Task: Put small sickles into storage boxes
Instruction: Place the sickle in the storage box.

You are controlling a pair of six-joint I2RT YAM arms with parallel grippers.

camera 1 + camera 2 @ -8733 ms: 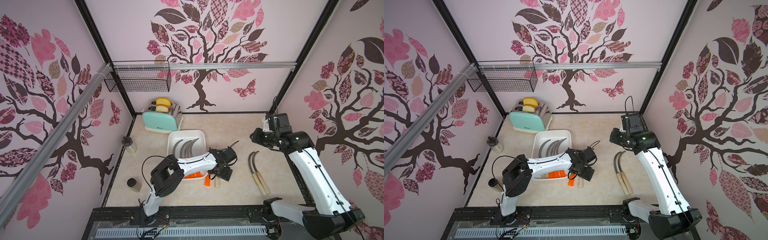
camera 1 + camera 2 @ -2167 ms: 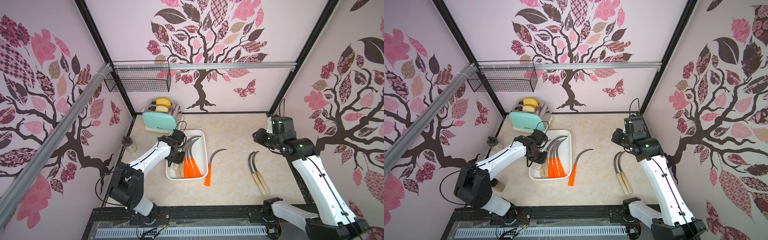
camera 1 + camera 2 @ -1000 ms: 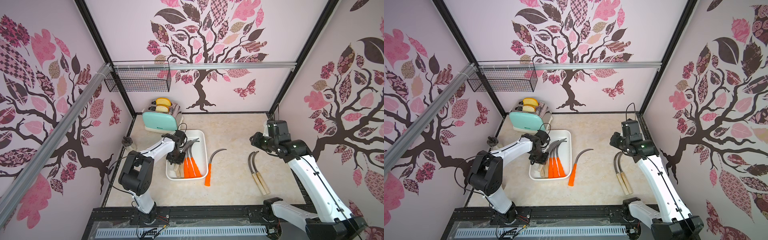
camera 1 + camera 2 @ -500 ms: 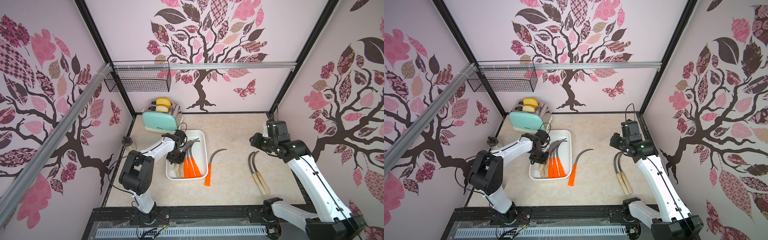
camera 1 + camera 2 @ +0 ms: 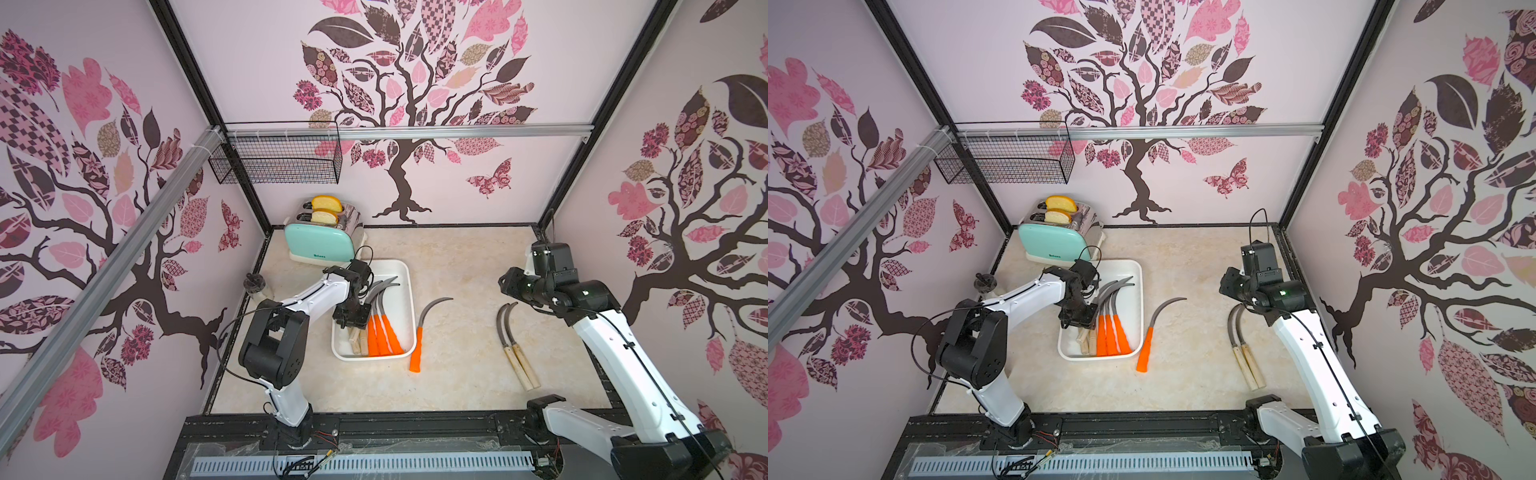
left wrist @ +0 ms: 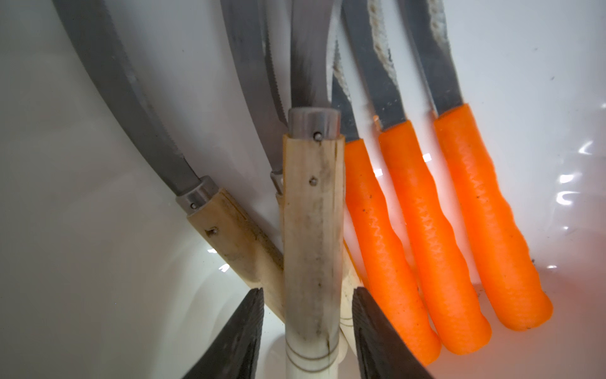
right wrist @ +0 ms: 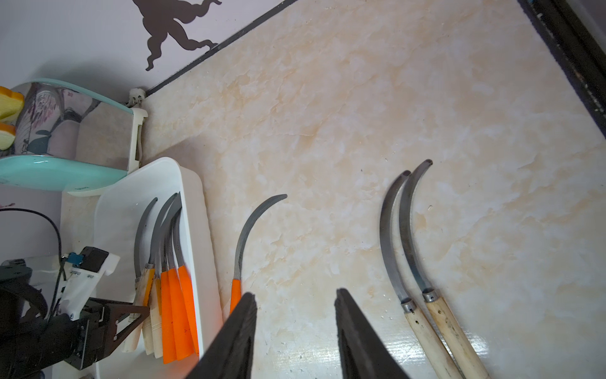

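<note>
left end effector (image 6: 307, 292) open astride wooden sickle (image 6: 311, 213); right end effector (image 7: 295, 293) open; toaster (image 5: 322, 245) beside tray (image 5: 386, 266).

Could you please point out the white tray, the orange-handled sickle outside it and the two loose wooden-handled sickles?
white tray (image 5: 390, 270), in a top view, bare floor by its far rim.
orange-handled sickle (image 5: 417, 351), in a top view, its handle.
wooden-handled sickles (image 5: 525, 365), in a top view, one handle.

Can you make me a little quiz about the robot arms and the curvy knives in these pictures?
1. How many orange-handled sickles lie in the white tray?
2. True or false: the right gripper holds a sickle.
3. The two sickles lying together on the table have handles of: A) orange plastic, B) pale wood, C) black rubber.
Key: 1) three; 2) false, it is open and empty; 3) B.
</note>
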